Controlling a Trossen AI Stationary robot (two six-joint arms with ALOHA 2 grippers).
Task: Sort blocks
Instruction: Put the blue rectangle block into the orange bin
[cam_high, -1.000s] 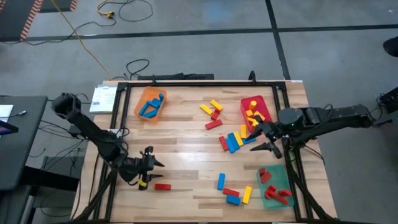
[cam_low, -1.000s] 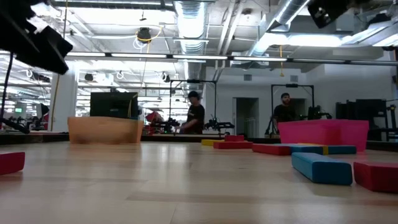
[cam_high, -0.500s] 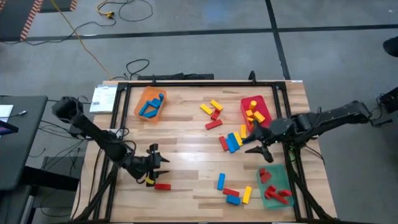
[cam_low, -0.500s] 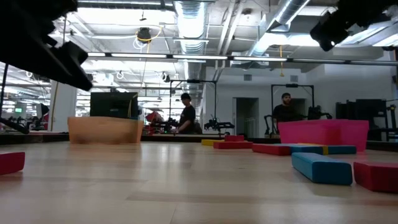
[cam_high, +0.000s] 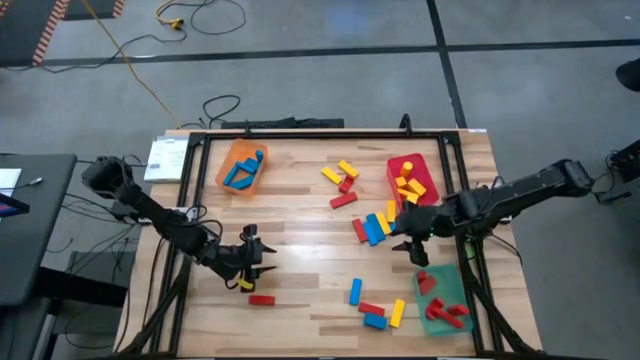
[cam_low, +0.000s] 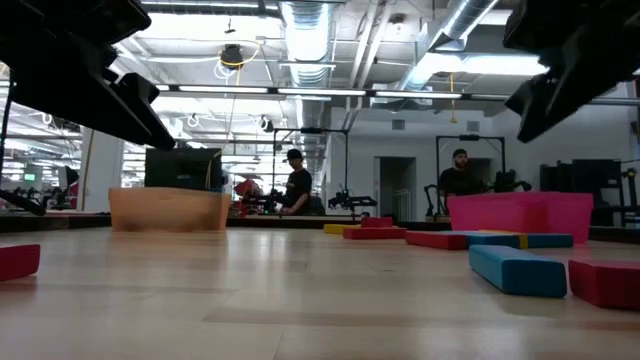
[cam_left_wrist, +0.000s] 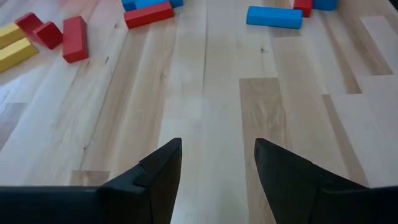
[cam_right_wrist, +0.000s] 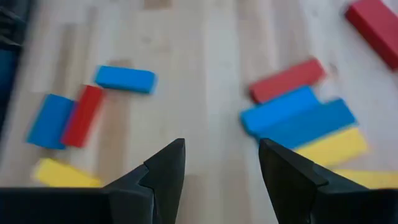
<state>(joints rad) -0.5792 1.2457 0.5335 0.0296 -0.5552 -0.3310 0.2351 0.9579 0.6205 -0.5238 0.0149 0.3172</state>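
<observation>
My left fingers and right fingers both hang spread and empty over the counter, since loose blocks lie between the trays, waiting to be picked up by colour.

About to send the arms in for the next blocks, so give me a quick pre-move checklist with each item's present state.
1. Left gripper open, empty: ok.
2. Right gripper open, empty: ok.
3. Bare wood between left fingers; no block lined up: not ok.
4. Right gripper beside the middle cluster; no single block lined up: not ok.
5. Orange tray, red tray, green tray unobstructed: ok.
6. Red block near the left gripper lies apart from others: ok.
</observation>
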